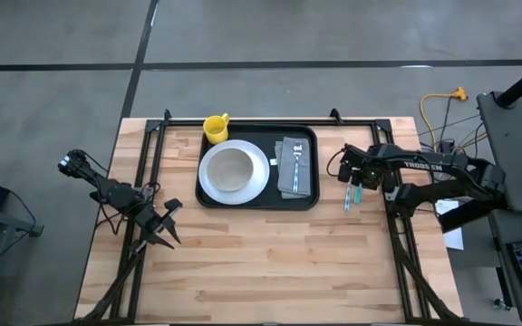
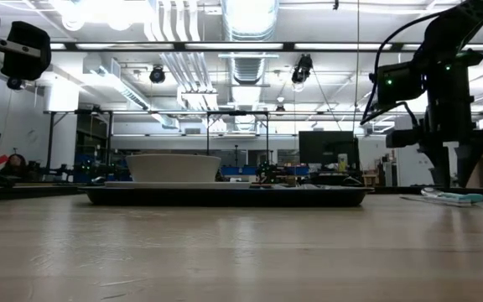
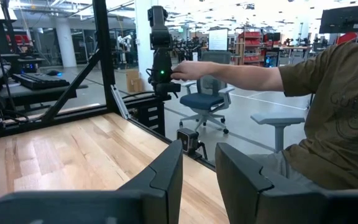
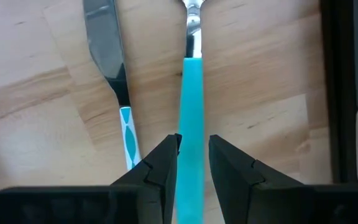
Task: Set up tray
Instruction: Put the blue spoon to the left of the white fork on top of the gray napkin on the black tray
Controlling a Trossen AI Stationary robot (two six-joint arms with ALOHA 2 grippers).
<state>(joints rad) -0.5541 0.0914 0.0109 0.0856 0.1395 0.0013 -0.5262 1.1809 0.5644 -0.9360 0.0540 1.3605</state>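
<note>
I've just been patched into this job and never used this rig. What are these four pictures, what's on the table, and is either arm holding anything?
You have two dark robot arms at a wooden table. One picture looks straight down from above, one looks level across the tabletop, and one comes from a camera on each wrist.

On the black tray sit a white plate with a bowl, a grey napkin with a utensil on it, and a yellow cup at its corner.

The right gripper hangs over two turquoise-handled pieces beside the tray: a knife and another utensil, whose handle lies between its jaws. It is not gripped.

The left gripper waits empty, jaws apart, facing a seated person.
</note>
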